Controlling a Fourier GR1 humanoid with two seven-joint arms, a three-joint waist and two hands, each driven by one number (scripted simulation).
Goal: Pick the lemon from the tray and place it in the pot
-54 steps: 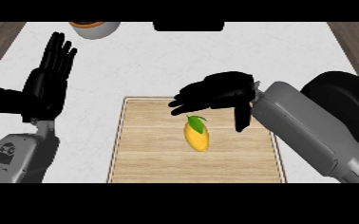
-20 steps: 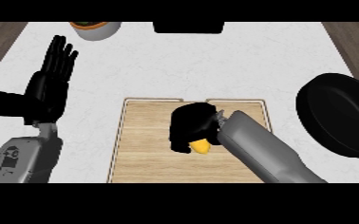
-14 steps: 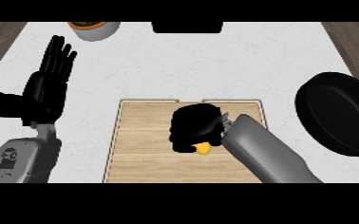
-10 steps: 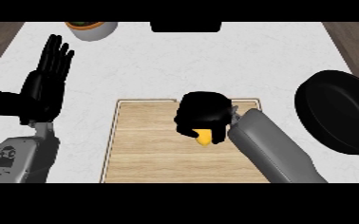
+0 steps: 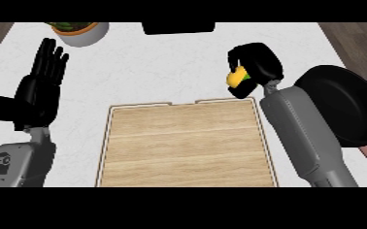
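My right hand [image 5: 257,67] is shut on the yellow lemon [image 5: 235,78], whose green leaf shows between the fingers. It holds the lemon above the white counter, just beyond the far right corner of the wooden tray [image 5: 185,145]. The black pot [image 5: 337,103] sits at the right edge, to the right of the hand and partly behind my right forearm. The tray's board is bare. My left hand [image 5: 40,89] rests open at the left edge, fingers up.
A white bowl with something green and orange in it [image 5: 79,30] stands at the far left. A black object [image 5: 177,27] sits at the far middle edge. The white counter [image 5: 158,70] stretches between them and the tray.
My right hand closed on the lemon on the tray, lifted it and carried it up and to the right, off the tray toward the pot. The left hand stayed still.
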